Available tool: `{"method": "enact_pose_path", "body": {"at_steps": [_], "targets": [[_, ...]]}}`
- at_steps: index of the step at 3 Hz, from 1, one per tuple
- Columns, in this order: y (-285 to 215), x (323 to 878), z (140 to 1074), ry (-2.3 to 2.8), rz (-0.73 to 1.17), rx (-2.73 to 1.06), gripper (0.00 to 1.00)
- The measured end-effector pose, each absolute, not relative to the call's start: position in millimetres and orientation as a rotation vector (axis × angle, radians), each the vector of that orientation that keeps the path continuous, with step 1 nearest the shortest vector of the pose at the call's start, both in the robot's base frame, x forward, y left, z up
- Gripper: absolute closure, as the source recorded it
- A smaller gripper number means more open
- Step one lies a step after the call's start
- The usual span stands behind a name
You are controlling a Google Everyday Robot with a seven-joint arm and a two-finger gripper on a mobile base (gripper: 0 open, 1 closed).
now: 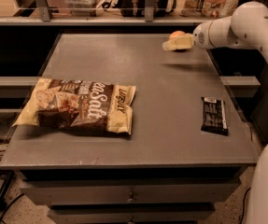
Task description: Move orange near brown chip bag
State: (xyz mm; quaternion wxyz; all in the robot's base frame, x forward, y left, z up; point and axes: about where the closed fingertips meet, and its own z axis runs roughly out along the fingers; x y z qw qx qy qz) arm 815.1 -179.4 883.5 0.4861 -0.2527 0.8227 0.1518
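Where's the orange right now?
In the camera view, the orange is at the far right of the table, just behind the tool, far from the chip bag at front left.

Hand (pixel 170 44) before orange (pixel 177 33) at far right; chip bag (pixel 77 105) front-left.

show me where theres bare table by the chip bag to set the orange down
Widest bare patch of table: between chip bag and snack bar. Also bare: the stretch behind the bag to the back edge. The strip in front of the bag is narrow. Crowded only far right, where the gripper hangs by the orange.
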Motion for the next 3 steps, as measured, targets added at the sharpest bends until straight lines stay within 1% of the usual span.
{"method": "enact_pose_path", "body": {"at_steps": [1,2,3], "targets": [[-183,832,870,2.004,0.37,-0.582,0.0],[-181,850,861,1.992,0.381,-0.559,0.17],[-170,860,858,1.969,0.394,-0.578,0.4]]}}
